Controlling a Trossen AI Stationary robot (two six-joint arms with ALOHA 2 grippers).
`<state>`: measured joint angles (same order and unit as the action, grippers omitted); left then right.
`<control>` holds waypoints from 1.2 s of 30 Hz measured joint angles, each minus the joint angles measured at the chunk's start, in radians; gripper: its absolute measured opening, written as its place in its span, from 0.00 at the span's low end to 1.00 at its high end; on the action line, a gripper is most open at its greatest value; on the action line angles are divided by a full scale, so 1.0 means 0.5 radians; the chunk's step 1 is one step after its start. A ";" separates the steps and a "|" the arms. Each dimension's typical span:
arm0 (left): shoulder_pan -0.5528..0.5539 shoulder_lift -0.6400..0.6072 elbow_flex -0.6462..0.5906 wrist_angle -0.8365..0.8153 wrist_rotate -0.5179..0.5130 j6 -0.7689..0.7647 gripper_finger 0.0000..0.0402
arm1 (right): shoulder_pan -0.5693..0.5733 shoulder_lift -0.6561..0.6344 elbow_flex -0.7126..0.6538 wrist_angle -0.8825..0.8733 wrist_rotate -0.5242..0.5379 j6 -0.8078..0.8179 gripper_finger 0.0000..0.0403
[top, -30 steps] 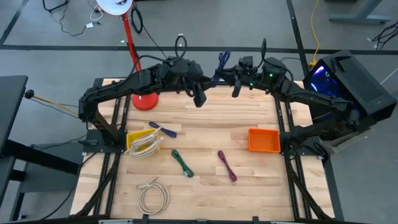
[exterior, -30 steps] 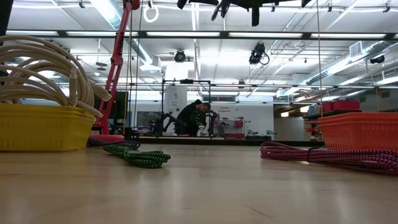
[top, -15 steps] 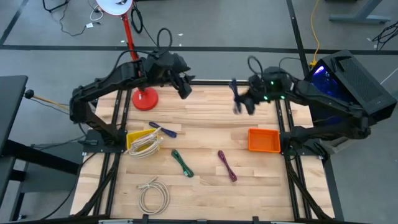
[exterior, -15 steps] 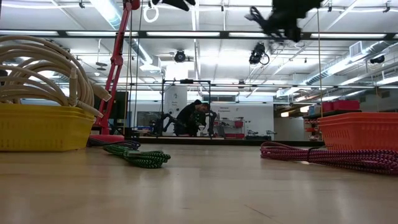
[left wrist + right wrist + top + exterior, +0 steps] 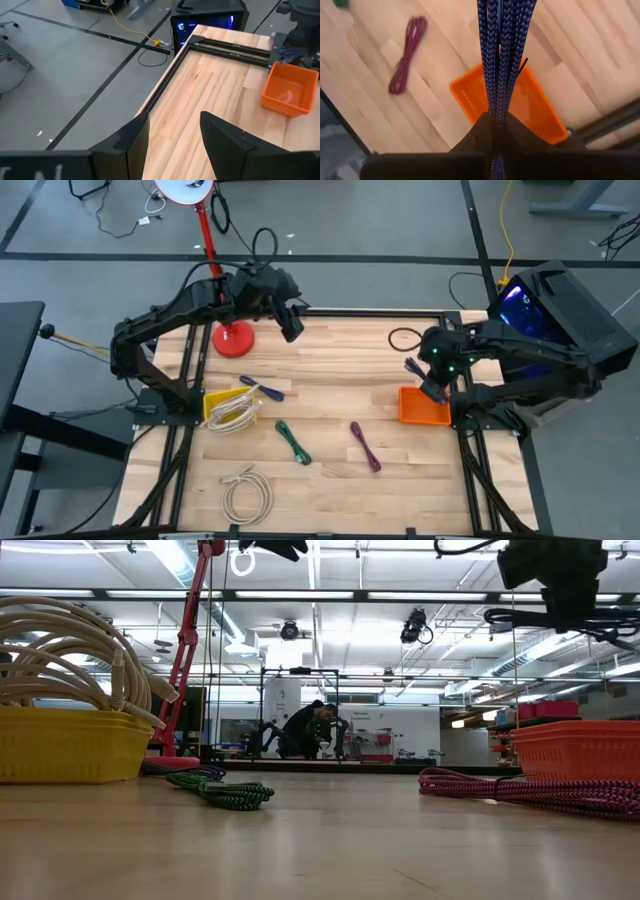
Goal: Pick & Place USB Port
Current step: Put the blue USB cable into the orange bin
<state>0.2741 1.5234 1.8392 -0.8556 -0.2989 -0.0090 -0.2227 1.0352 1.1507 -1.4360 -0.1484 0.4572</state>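
We are working over the wooden table (image 5: pixel 330 370), where the right gripper (image 5: pixel 432 388) is clamping a blue braided USB cable (image 5: pixel 504 55) above the orange bin (image 5: pixel 424 406) at the right edge; the drop is remaining. The left gripper (image 5: pixel 172 132) is hanging empty and spread just left of the middle. Green (image 5: pixel 293 442), maroon (image 5: pixel 365 446) and white (image 5: pixel 247 490) cables are lying unsorted nearer us.

The blue braided cable (image 5: pixel 502 60) runs off the right wrist view's edge, hiding part of the orange bin (image 5: pixel 530 107).
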 joint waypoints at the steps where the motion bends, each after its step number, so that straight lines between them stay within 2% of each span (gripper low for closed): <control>1: 0.000 0.000 0.000 -0.013 -0.001 0.000 0.45 | 0.013 0.006 0.000 -0.011 0.004 0.002 0.03; 4: -0.001 0.001 0.000 -0.068 -0.002 0.005 0.45 | 0.029 0.014 -0.045 -0.031 0.047 0.023 0.03; 8: -0.003 0.001 -0.001 -0.207 -0.007 -0.011 0.45 | 0.066 0.017 -0.286 -0.026 -0.002 0.064 0.03; 12: -0.006 0.001 0.000 -0.284 -0.007 -0.021 0.45 | 0.112 0.017 -0.568 0.170 -0.085 0.066 0.03; 16: -0.006 0.002 0.000 -0.283 -0.008 -0.012 0.45 | 0.114 0.017 -0.719 0.320 -0.142 0.066 0.03; 30: 0.000 0.001 0.000 -0.184 -0.008 -0.010 0.45 | 0.113 0.017 -0.765 0.339 -0.138 0.018 0.03; 36: 0.000 0.002 0.000 -0.181 -0.008 -0.010 0.45 | 0.113 0.017 -0.765 0.341 -0.139 0.011 0.12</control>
<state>0.2741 1.5242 1.8392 -0.9463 -0.3031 -0.0139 -0.1661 1.0435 0.7681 -1.2655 -0.2181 0.4625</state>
